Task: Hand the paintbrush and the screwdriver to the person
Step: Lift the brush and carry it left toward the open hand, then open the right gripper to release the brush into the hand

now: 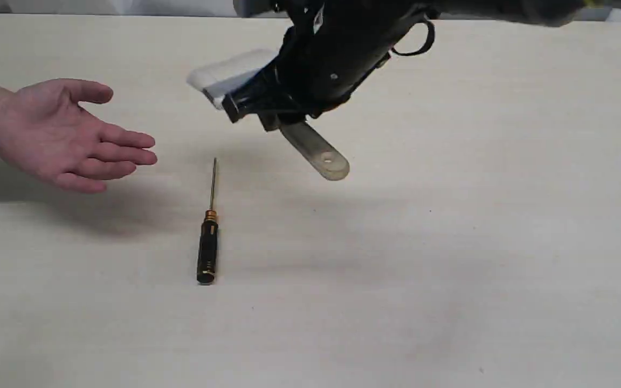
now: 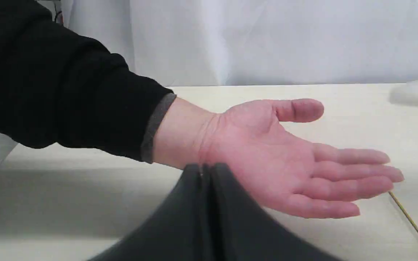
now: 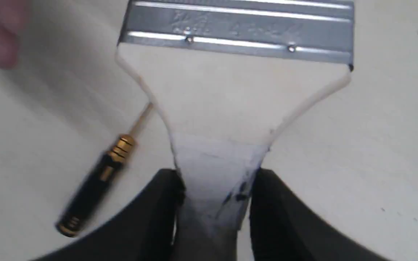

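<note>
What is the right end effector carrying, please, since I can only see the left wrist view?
Observer: The right end effector is shut on the paintbrush, gripping its plastic handle.
Operator: Is the brush over the person's hand?
Observer: No; in the exterior view it is held in the air beside the open hand, not above it.
Operator: And the screwdriver?
Observer: The screwdriver lies free on the table, nothing gripping it.
</note>
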`<state>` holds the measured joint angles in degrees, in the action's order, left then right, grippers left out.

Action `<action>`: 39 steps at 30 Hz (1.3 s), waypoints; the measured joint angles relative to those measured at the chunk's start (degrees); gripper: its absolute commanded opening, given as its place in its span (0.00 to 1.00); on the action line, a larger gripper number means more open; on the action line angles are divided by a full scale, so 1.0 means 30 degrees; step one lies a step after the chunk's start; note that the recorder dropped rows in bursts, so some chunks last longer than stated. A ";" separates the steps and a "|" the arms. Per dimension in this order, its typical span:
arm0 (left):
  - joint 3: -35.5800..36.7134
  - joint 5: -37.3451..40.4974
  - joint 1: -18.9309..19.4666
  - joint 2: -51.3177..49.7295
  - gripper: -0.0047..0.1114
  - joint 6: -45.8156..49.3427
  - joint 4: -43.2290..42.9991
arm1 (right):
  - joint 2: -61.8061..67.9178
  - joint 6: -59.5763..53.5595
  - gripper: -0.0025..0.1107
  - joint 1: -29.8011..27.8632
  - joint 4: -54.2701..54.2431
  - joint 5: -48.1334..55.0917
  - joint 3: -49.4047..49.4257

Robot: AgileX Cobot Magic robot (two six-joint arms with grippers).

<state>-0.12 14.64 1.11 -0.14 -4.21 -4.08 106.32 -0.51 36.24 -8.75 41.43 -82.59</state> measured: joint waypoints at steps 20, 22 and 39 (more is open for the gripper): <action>0.0000 0.0000 0.0000 0.0000 0.04 0.0000 0.0000 | 0.4428 -0.7429 0.06 0.4317 -0.6854 -0.4926 -0.7192; 0.0000 0.0000 0.0000 0.0000 0.04 0.0000 0.0000 | 0.5668 -0.7436 0.07 0.4408 -0.6854 -0.4430 -0.8164; 0.0000 0.0000 0.0000 0.0000 0.04 0.0000 0.0000 | 0.6909 -0.3367 0.46 0.4407 -0.1495 0.1313 -0.9938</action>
<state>-0.12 14.64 1.11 -0.14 -4.21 -4.08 127.04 -10.61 49.46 -13.24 45.37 -112.41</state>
